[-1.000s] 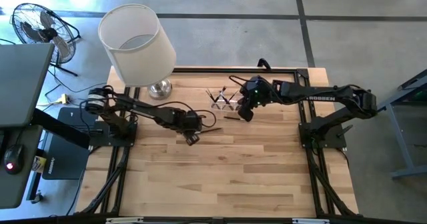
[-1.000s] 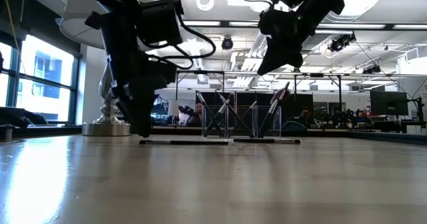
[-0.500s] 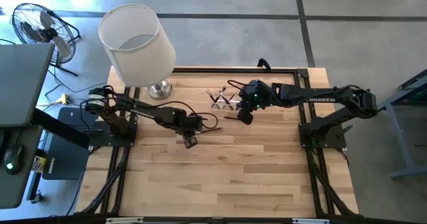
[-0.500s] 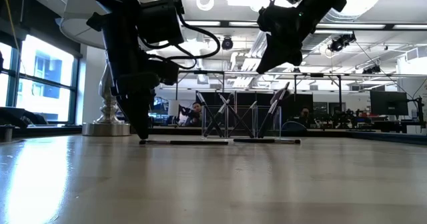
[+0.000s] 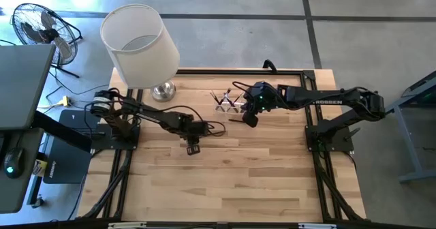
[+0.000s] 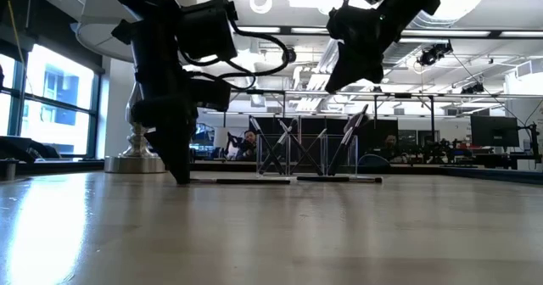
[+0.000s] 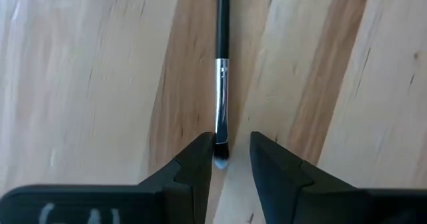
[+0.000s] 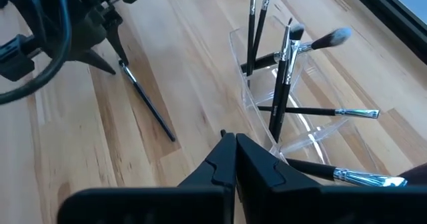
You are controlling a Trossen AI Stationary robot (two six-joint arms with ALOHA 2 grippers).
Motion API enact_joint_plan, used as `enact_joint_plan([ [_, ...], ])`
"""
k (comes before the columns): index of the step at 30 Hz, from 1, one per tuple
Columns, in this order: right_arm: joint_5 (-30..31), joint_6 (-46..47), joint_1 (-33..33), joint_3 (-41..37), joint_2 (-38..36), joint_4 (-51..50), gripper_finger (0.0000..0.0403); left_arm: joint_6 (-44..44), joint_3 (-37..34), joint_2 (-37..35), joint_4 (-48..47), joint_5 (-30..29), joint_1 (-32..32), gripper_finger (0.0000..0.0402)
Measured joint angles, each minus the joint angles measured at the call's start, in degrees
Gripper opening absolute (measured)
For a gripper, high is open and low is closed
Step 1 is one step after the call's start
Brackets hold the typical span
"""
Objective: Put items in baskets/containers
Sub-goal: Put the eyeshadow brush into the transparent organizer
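Left gripper [image 7: 231,159] straddling the bristle tip of a makeup brush [image 7: 222,84] lying flat on the table [image 5: 272,174], jaws parted, not yet gripping. Better squeezing at the ferrule, then lifting level toward the clear holder [image 8: 293,127] off to its right. Right gripper [image 8: 235,159] hovering closed, empty, beside that holder. Holder's walls barely showing.

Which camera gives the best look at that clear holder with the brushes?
The right wrist view: the clear holder is large in its upper right, brushes leaning inside. The high view shows it tiny, the low view faint and far, the left wrist view not at all.
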Motion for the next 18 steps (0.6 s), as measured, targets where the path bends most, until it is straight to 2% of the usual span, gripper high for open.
enact_joint_plan([
  [3,-0.9,0.0,0.0,0.0,0.0,0.5,0.0001,3.3,0.0,0.6,-0.3,0.5,0.0,0.008],
  [7,-2.9,0.0,0.0,0.0,0.0,1.1,0.0006,4.2,0.0,0.8,-0.6,1.9,0.1,0.0013],
  [13,-3.9,-2.2,3.3,0.0,1.7,-1.2,0.0012,4.1,-0.1,0.4,-0.8,5.2,0.3,0.0004],
  [18,2.6,-2.5,11.1,0.0,4.9,-1.6,0.0002,2.5,0.0,0.4,-0.9,9.6,0.4,0.0002],
])
